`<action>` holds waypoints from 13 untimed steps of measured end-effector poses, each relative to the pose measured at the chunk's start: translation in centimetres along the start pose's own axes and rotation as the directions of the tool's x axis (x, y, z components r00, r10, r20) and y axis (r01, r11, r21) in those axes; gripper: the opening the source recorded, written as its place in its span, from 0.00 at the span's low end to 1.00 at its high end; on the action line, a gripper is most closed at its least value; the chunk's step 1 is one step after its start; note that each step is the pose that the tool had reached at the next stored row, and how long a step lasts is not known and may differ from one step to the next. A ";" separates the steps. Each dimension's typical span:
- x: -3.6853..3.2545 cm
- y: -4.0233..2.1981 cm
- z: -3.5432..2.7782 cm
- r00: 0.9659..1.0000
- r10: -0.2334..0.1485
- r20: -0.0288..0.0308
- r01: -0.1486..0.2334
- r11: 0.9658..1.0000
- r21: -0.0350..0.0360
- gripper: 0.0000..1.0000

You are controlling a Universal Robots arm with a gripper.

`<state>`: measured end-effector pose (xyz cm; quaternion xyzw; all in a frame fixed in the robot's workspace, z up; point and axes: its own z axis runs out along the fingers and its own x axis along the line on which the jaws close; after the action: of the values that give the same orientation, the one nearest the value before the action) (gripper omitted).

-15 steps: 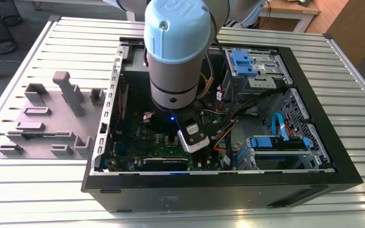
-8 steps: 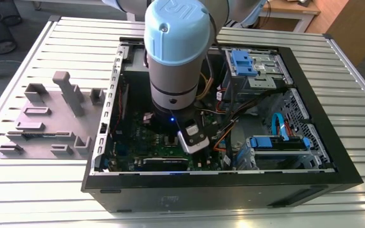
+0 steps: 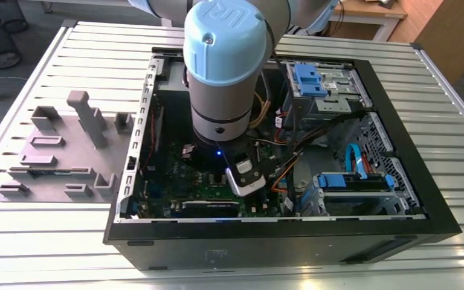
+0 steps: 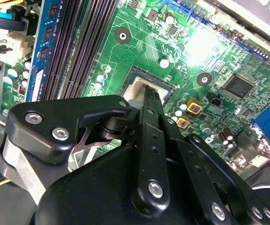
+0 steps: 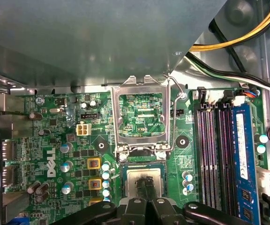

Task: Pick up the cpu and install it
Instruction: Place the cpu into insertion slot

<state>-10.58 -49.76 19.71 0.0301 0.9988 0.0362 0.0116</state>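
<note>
Gripper point(image 5: 145, 183) is down inside the open pc case point(image 3: 280, 228) and its 2 fingers look pinched narrow, basically together, not clamped around anything I can make out. In the first wrist view the cpu point(image 5: 133, 180) lies flat in its socket on the green circuit board point(image 5: 55, 136), straight under the fingertips. They're touching it or just above it, can't tell which. It's square, so there's no long side to speak of, and its edges sit parallel to the memory slots point(image 5: 210, 150) nearby. The hinged metal frame point(image 5: 139, 84) is flipped open just beside the chip, not over it. With only 1 arm there's no contest over who's nearer. There's white print on the board, but I'm not reading it off
</note>
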 end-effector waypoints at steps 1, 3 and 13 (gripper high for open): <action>0.00 0.00 0.01 1.000 0.000 0.000 0.000 1.000 0.000 0.11; 0.00 0.00 0.04 1.000 0.000 0.000 0.000 1.000 0.000 0.11; 0.00 -0.01 0.21 1.000 0.000 0.000 0.000 1.000 0.000 0.11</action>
<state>-10.57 -49.76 19.49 0.0300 0.9988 0.0364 0.0117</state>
